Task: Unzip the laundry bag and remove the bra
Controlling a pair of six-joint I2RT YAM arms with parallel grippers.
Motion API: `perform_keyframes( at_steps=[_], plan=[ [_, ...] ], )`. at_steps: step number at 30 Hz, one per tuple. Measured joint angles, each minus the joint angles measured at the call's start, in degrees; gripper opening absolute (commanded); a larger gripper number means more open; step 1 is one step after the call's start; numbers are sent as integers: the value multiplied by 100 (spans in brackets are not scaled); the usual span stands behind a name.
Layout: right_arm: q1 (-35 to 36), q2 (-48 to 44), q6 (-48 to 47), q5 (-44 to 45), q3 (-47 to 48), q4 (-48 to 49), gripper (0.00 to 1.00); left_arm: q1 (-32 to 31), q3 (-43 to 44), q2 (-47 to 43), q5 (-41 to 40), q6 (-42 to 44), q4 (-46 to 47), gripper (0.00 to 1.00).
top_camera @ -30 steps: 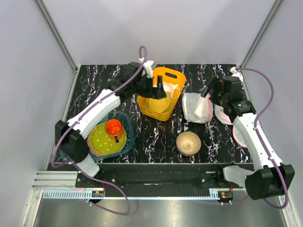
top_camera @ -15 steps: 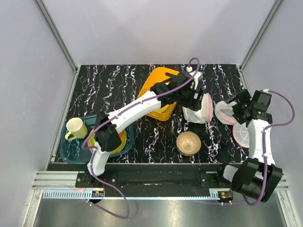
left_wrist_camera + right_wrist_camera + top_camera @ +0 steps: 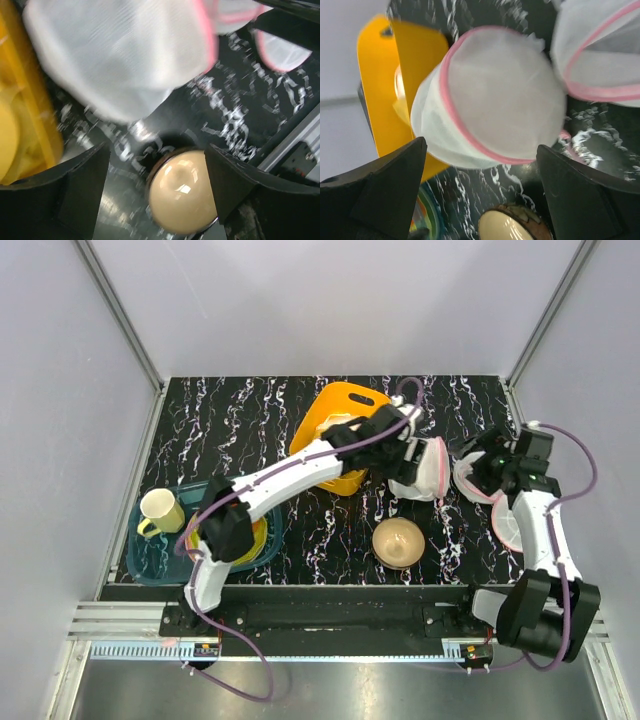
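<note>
The laundry bag, a white mesh drum with pink zip trim, lies on the black marbled table right of the orange basket. My left gripper hovers at its left side, open and holding nothing. In the left wrist view the bag fills the top, above my open left gripper. My right gripper is just right of the bag, open. In the right wrist view the bag sits ahead of the open right gripper. The bra is hidden.
An orange basket stands left of the bag. A tan bowl sits in front of it. Flat pink-rimmed white discs lie under the right arm. A teal tray with a cream cup and a yellow plate is at the left.
My left arm swung from over the orange basket across to the bag's left side. My right gripper drew back rightward from the bag, then edged in again.
</note>
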Motion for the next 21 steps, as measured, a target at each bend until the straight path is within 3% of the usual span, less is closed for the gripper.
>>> perform_keyframes(
  at_steps=[2,5,6,7,10,14,21],
  plan=[
    [474,173,-157,48,22,22,96,240,-743,-492,90,-7,46,80],
    [968,485,-376,166,76,149,75,772,-1423,-1257,151,-9,35,80],
    [1012,619,-426,203,87,208,64,957,-1554,-1517,153,-7,61,80],
    [1019,730,-466,247,92,273,44,1143,-1650,-1773,140,-7,85,80],
    [1056,1113,-560,431,146,409,0,1572,-1821,-2553,33,7,190,80],
    [1279,1110,-750,925,420,284,0,1698,-1998,-3383,-76,52,273,81],
    [1541,177,-1438,2258,1165,-866,0,2205,-2496,-3779,-162,170,278,81]
  ],
)
